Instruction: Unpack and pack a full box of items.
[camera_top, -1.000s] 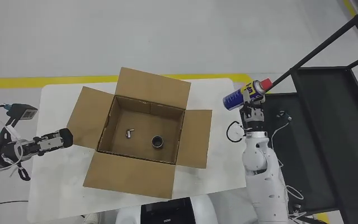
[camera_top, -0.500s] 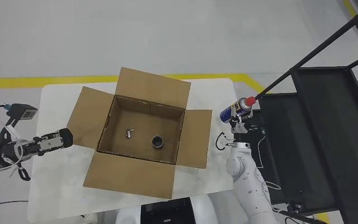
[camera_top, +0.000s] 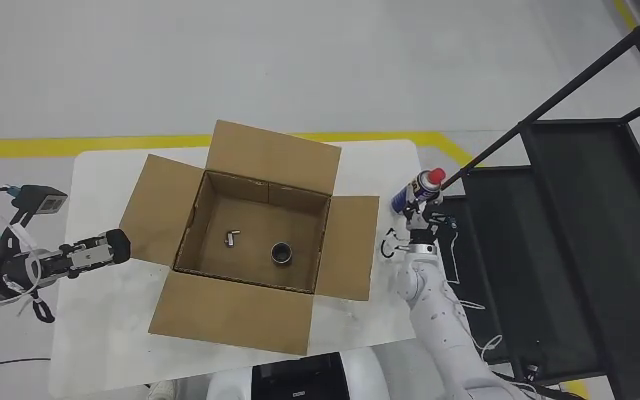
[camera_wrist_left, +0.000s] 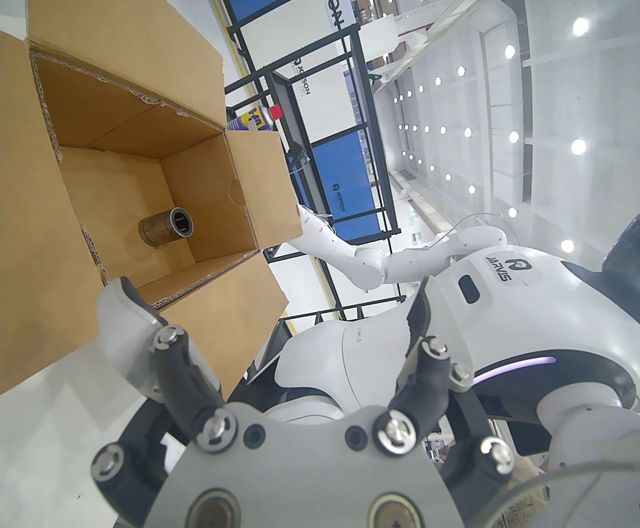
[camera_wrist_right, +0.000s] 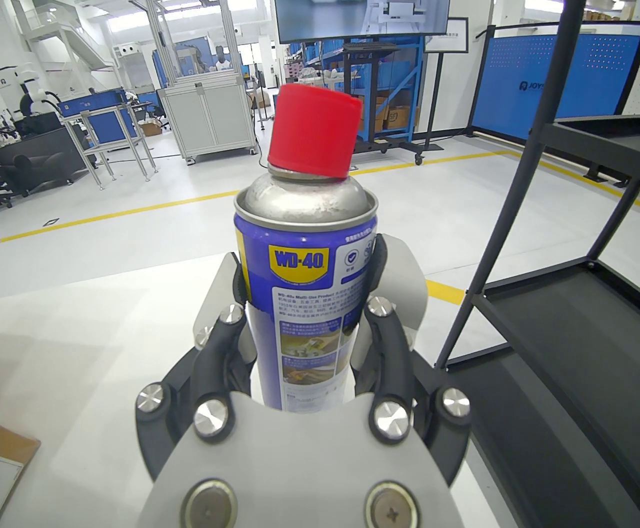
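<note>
Box (camera_top: 270, 155): sitting open, flaps spread.
Left gripper (camera_wrist_left: 270, 305): idling beside it, fingers spread, empty.
Spray can (camera_wrist_right: 300, 235): right gripper (camera_wrist_right: 306, 295) is clenching it; you're bringing it back from the cart (camera_top: 560, 250) to the table (camera_top: 110, 175) edge, tipping upright, perhaps already touching down.
Bushing (camera_top: 281, 253), bent fitting (camera_top: 231, 238): lying inside, awaiting unpacking.

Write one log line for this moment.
right gripper: shut on spray can, right of box | left gripper: open, left of box | in box: metal cylinder, small fitting
</note>
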